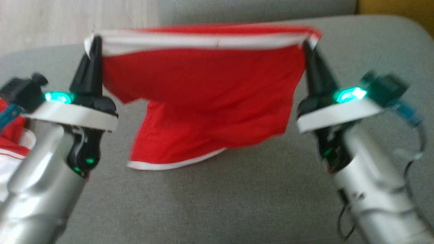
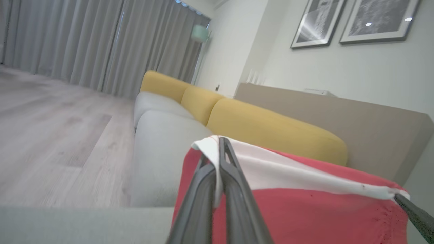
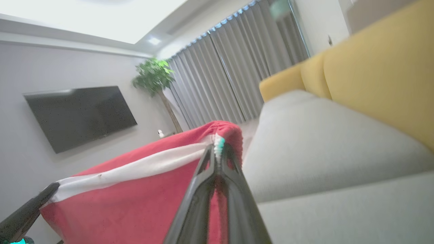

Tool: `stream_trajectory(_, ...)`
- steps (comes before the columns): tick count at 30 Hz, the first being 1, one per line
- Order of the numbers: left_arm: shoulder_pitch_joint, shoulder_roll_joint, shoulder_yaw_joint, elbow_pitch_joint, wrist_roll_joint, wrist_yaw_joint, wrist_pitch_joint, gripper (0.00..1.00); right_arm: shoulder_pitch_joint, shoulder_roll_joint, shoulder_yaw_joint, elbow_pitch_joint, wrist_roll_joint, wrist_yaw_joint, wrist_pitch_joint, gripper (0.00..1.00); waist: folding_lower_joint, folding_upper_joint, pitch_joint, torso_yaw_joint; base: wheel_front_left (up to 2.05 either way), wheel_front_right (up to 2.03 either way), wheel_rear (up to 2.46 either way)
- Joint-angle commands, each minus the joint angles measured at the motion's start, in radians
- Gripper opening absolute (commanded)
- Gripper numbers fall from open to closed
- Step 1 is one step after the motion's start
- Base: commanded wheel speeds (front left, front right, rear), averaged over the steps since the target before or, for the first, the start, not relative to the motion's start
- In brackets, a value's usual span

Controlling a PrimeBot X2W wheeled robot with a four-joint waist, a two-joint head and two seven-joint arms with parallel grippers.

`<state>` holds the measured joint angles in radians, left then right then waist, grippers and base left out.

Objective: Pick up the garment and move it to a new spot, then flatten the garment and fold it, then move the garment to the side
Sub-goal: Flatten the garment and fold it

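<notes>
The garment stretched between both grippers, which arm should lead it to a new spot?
Probably right. Both hold the garment by its top edge, but bare grey cushion lies beside the right gripper, while another red-and-white garment crowds the left gripper.

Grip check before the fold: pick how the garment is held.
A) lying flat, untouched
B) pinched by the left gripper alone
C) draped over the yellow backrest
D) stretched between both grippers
D: the left gripper and the right gripper each pinch an end of the garment, its white-banded edge taut between them above the grey cushion.
</notes>
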<state>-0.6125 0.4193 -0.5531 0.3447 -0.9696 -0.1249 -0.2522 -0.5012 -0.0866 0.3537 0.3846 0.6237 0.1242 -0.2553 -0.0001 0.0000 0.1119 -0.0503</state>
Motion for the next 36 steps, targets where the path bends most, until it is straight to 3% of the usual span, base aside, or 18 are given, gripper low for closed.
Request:
stream_trajectory(1,-0.087,0.066,0.033,-0.059,0.015,-0.006,-0.009,0.00,-0.086,-0.026,0.010,-0.062,0.023,0.007,-0.006,0.00,0.0001,0.0000,-0.060,0.015,0.00,0.00,0.00)
stream_trajectory(8,-0.171,0.152,-0.009,-0.134,-0.005,-0.006,0.012,0.00,-0.184,-0.120,0.020,-0.094,0.129,0.007,0.035,0.00,0.0001,0.0000,-0.092,0.041,0.00,0.00,0.00)
stream_trajectory(13,-0.270,0.189,0.010,-0.138,-0.043,-0.005,0.074,0.00,-0.322,-0.179,0.041,-0.078,0.155,0.007,0.133,0.00,0.0001,0.0000,-0.003,0.061,0.00,0.00,0.00)
stream_trajectory(20,-0.458,0.096,0.022,0.038,-0.035,0.005,0.067,0.00,-0.580,-0.171,0.079,0.112,0.071,0.007,0.078,0.00,0.0001,0.0000,0.153,0.095,0.00,0.00,0.00)
stream_trajectory(25,-0.639,0.029,0.070,0.141,0.087,0.028,-0.004,0.00,-0.777,-0.152,0.072,0.243,-0.037,0.007,0.001,0.00,0.0001,0.0000,0.223,0.123,0.00,0.00,0.00)
stream_trajectory(28,-0.691,-0.018,0.179,0.098,0.178,0.027,-0.009,0.00,-0.838,-0.143,0.025,0.255,-0.091,0.007,-0.005,0.00,0.0001,0.0000,0.242,0.136,0.00,0.00,0.00)
stream_trajectory(31,-0.618,-0.073,0.240,0.056,0.257,0.010,-0.009,0.00,-0.793,-0.124,-0.003,0.243,-0.100,0.007,-0.006,0.00,0.0001,0.0000,0.236,0.146,0.00,0.00,0.00)
stream_trajectory(36,-0.358,-0.135,0.266,0.047,0.287,-0.004,-0.009,0.00,-0.587,-0.136,0.076,0.201,-0.082,0.007,-0.006,0.00,0.0001,0.0000,0.200,0.154,0.00,0.00,0.00)
